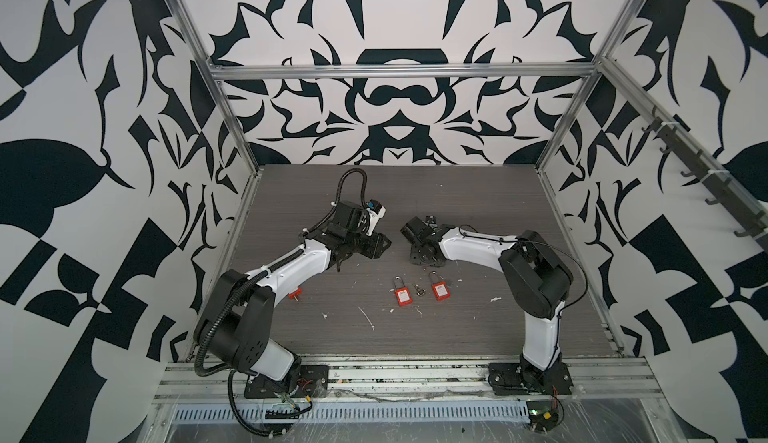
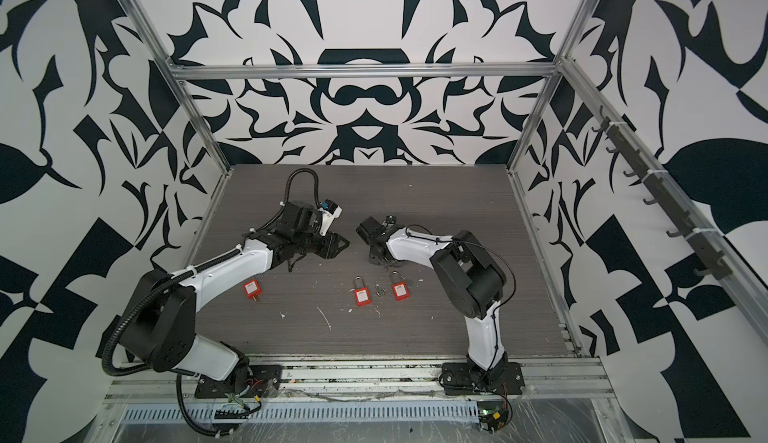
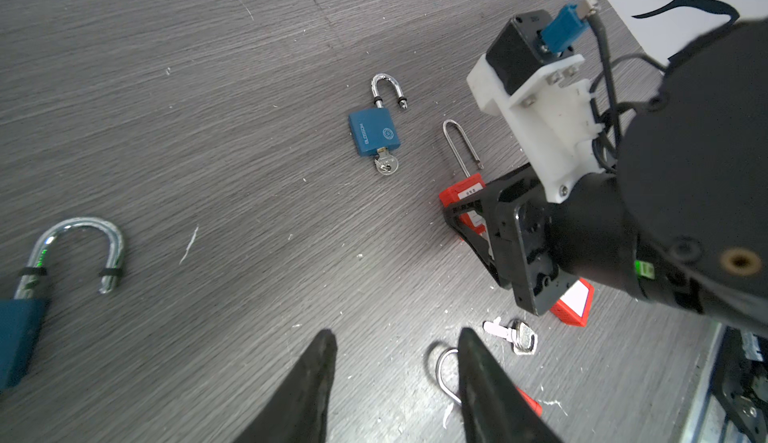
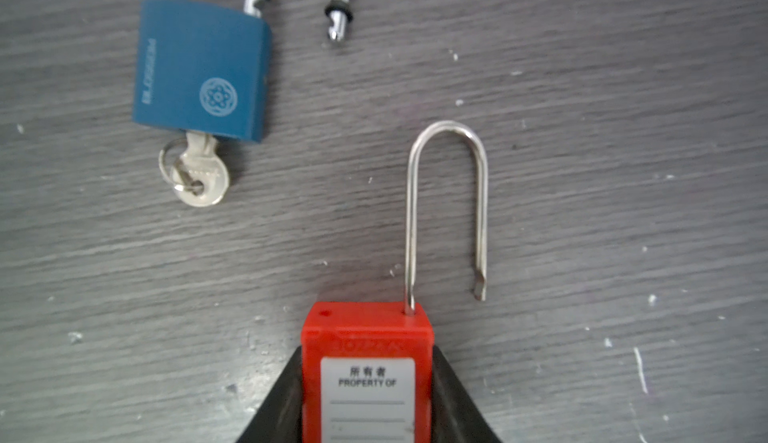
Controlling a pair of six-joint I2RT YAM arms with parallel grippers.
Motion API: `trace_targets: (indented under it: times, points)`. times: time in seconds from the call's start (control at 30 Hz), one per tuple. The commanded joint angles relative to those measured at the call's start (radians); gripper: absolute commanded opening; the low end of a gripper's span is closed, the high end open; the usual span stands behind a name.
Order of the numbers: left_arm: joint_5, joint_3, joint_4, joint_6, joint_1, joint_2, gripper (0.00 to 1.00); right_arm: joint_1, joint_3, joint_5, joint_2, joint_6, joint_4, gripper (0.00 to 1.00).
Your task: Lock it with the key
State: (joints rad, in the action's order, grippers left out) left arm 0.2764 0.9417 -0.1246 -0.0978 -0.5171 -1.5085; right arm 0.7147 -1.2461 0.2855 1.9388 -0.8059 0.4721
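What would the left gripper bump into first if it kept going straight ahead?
Probably the key sticking out of the blue padlock, straight ahead of the left gripper; depth is hard to judge.

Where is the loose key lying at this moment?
In both top views the loose key lies on the table, slightly right of centre, with one red padlock to its left and another red padlock to its right.
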Motion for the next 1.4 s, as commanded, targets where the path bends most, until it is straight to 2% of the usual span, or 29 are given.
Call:
trace_targets:
  times: [0.0,0.07,0.2,0.33,0.47,0.57,0.83,0.97,1.1,1.37]
  points:
    - [0.013,-0.001,-0.021,0.036,0.005,0.039,0.5,-0.001,0.01,0.036,-0.075,0.111,0.012,0.39]
    - [0.011,0.0,-0.025,0.076,0.003,0.052,0.51,0.002,0.019,0.026,-0.118,0.21,-0.018,0.35]
    - [0.012,0.0,-0.031,0.159,0.004,0.083,0.51,0.002,0.032,0.014,-0.22,0.399,-0.042,0.32]
    - [0.029,-0.012,-0.009,0.25,0.007,0.132,0.51,0.002,0.072,-0.101,-0.355,0.636,-0.081,0.31]
    - [0.137,-0.037,0.022,0.365,0.013,0.198,0.51,0.001,0.127,-0.255,-0.486,0.894,-0.089,0.31]
    - [0.232,-0.025,0.002,0.435,0.012,0.226,0.52,0.002,0.181,-0.314,-0.578,1.053,-0.096,0.31]
    - [0.417,-0.013,-0.027,0.554,0.014,0.262,0.54,0.002,0.224,-0.418,-0.704,1.21,-0.086,0.31]
    - [0.391,0.03,-0.07,0.559,0.014,0.205,0.54,0.002,0.236,-0.494,-0.745,1.264,-0.075,0.28]
    - [0.371,0.012,-0.026,0.558,0.012,0.215,0.53,0.002,0.24,-0.528,-0.767,1.29,-0.063,0.27]
    - [0.447,0.009,-0.032,0.567,0.011,0.19,0.48,0.002,0.22,-0.621,-0.747,1.331,-0.012,0.24]
